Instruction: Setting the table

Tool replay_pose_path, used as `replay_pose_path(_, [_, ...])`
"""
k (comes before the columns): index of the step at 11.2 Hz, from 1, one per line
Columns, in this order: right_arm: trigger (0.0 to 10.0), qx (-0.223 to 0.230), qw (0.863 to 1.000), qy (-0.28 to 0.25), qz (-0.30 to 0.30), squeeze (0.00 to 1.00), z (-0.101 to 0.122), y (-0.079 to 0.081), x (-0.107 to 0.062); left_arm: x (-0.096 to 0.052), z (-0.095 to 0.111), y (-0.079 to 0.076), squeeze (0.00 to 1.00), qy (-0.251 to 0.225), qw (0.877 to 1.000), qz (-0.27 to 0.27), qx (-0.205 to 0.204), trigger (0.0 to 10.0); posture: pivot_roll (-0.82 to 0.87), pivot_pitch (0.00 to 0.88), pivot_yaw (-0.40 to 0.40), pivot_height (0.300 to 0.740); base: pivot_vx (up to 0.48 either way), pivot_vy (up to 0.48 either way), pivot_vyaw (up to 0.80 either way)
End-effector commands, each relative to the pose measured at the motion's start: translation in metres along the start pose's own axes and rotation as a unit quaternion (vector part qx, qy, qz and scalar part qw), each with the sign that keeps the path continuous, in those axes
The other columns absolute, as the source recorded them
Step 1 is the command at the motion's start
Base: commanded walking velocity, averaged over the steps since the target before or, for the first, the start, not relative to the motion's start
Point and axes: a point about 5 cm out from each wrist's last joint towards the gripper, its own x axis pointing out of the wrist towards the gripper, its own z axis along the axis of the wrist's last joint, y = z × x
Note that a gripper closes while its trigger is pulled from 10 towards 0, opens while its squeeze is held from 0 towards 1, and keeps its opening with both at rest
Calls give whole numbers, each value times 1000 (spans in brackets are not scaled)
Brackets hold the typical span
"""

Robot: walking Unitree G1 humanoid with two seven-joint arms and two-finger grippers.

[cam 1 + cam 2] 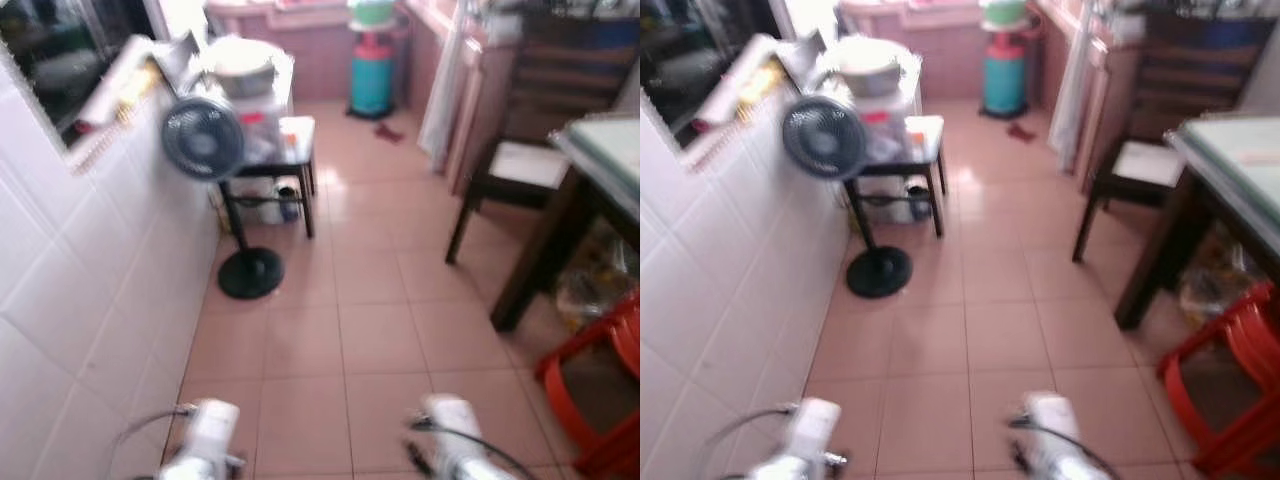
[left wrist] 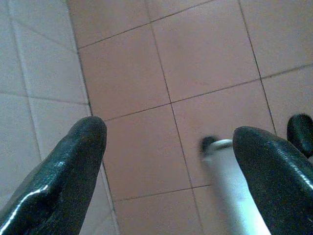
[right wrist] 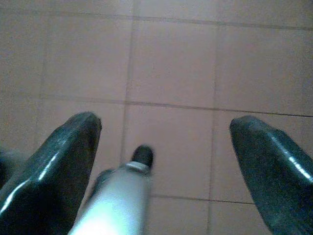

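Observation:
The dining table stands at the right, with dark wooden legs and a pale top; the blur hides whatever may lie on it. A dark chair with a light seat is pushed up to its far side. Both silver arms hang low at the bottom of the head views, the left arm and the right arm. My left gripper is open over the pink floor tiles, holding nothing. My right gripper is also open and empty above the tiles.
A white tiled wall runs along the left. A black standing fan and a small dark side table with a pot stand beside it. Red stools sit under the table's near end. A teal gas cylinder is far back.

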Motion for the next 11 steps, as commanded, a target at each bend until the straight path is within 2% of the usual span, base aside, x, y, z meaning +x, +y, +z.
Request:
replay_pose_path(1, [10000,-1,1000,-10,17,0,6,12,2,-1,3,17,0,-13,999,34,12,10000,-69,0,45,740,0,0,0])
replay_pose_path(2, [10000,-4,1000,-8,18,0,3,12,2,-1,5,21,0,-18,999,36,-2,10000,-70,0,44,740,0,0,0])
replay_pose_path(4, [10000,-2,1000,-1,17,0,-6,11,0,-1,8,24,0,-28,999,35,7,10000,-76,0,52,740,0,0,653])
replay_pose_path(6, [10000,2,1000,-4,18,0,-2,14,1,-1,11,25,0,-30,999,31,14,10000,-80,0,60,740,0,0,606])
replay_pose_path(10, [10000,3,1000,-2,21,0,-3,19,2,-1,17,27,0,-39,999,20,26,10000,-76,0,69,740,0,0,0])
replay_pose_path(11, [10000,1,1000,-2,23,0,-4,21,2,-1,16,28,0,-38,999,20,34,10000,-74,0,71,740,304,0,0])
